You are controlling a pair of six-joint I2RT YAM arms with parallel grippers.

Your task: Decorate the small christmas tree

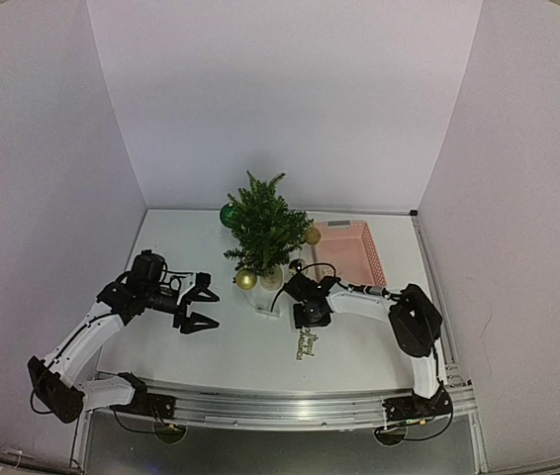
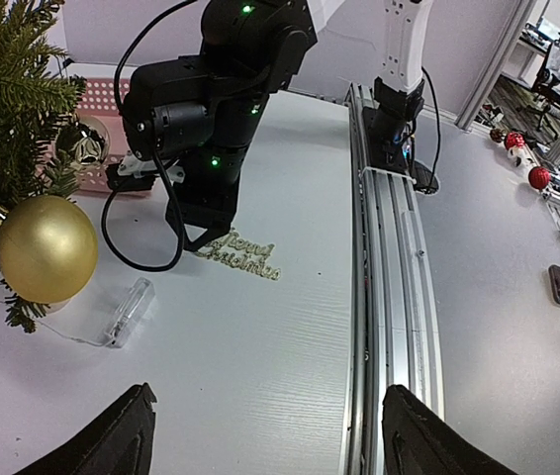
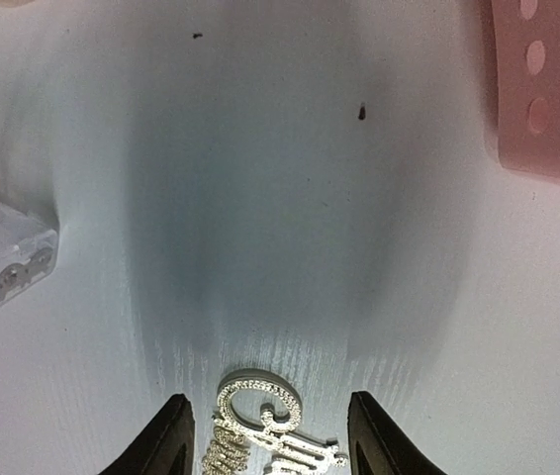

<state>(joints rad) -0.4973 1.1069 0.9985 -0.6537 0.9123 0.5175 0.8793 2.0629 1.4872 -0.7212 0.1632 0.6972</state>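
Plainly, the tree [image 1: 263,228] stands upright at the back middle of the white, finely grained worktop [image 1: 231,346], its bushy dark-green needles reaching almost to the pink basket [image 1: 354,252] just beside it on the right. A smooth, satin gold ball [image 2: 46,248] hangs low on its near side, a glossy green ball [image 1: 229,214] sits high on the left, and a smaller gold one [image 1: 312,236] is on the right by the basket. The basket wall is plastic, punched with round holes. A clear, rounded plastic battery box [image 2: 129,310] lies flat near the tree's foot. The left tool [image 1: 206,309] hovers left of the tree, jaws wide with nothing between them. The right tool [image 3: 270,445] points down over a glittery gold script sign [image 2: 240,255] lying flat; its jaws are parted on either side of the sign, not pinching it.
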